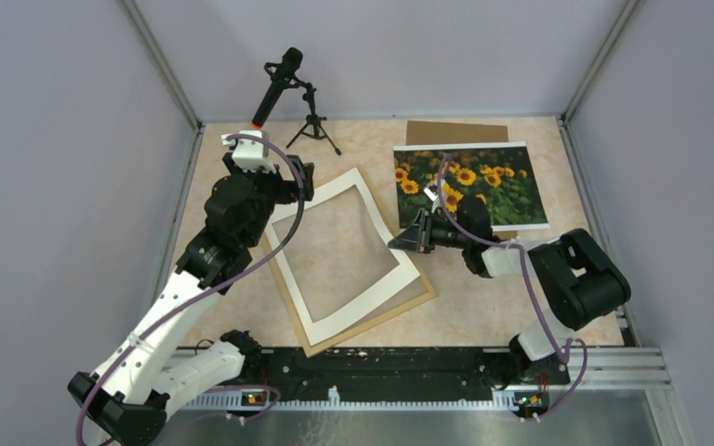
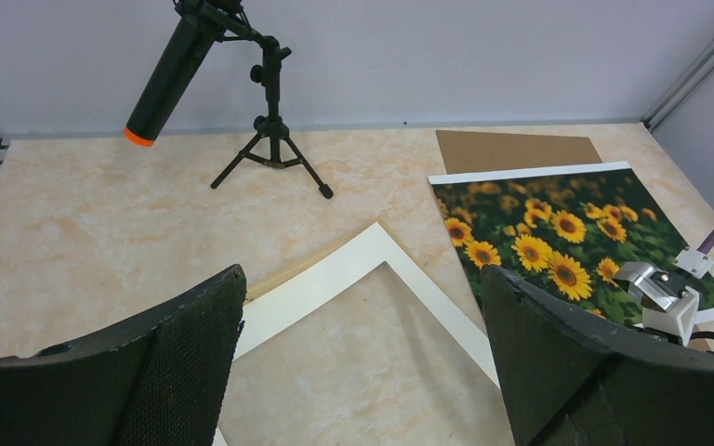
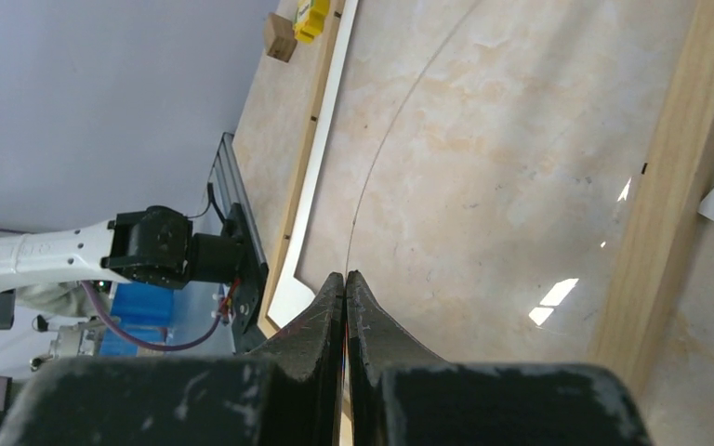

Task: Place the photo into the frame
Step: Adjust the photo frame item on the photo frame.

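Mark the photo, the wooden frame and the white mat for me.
photo [image 1: 500,182]: top view, middle of the sunflower print.
wooden frame [image 3: 669,186]: right wrist view, on its light wood rail.
white mat [image 1: 358,302]: top view, on its near strip.

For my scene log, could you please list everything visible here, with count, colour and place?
photo: 1, sunflowers, far right
board: 1, brown, under the photo
mat: 1, white, centre, on the frame
frame: 1, light wood, under the mat
microphone: 1, black, far left
block: 1, tan, by the frame's edge
yellow piece: 1, beside the block
table: 1, beige marble, under everything
left gripper: 1, black, open, over the mat's far corner
right gripper: 1, black, shut, at the frame's right side
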`<state>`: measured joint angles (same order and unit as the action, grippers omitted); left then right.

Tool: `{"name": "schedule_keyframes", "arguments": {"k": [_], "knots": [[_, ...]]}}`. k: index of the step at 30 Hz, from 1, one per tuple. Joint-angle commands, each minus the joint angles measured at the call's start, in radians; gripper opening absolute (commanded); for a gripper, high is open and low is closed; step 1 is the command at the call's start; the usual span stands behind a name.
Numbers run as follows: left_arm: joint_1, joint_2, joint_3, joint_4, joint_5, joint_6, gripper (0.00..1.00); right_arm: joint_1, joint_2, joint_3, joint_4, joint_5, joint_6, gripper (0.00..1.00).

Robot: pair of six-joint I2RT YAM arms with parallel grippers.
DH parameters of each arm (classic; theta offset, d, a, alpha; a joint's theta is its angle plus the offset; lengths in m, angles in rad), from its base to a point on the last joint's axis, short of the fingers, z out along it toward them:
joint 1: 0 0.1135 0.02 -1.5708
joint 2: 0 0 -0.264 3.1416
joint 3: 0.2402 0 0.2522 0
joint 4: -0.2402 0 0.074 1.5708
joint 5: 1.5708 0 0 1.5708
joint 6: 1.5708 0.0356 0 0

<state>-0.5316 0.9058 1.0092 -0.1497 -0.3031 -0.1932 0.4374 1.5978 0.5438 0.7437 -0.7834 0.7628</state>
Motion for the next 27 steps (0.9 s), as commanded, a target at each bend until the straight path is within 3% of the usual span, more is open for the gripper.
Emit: {"name": "schedule_keyframes", "arguments": {"k": [1,16,27], "knots": [[0.005,-0.012,-0.003,0.043,0.012,-0.012,0.99,0.026,-0.019,-0.006,0.078,0.024,-0.012,0.0],[0.004,-0.017,-0.004,0.042,0.013,-0.012,0.99,0.05,0.024,-0.019,0.078,0.071,-0.029,0.0],[0.004,-0.019,-0.003,0.042,0.023,-0.015,0.99,0.052,-0.063,0.035,-0.311,0.225,-0.193,0.33]]}}
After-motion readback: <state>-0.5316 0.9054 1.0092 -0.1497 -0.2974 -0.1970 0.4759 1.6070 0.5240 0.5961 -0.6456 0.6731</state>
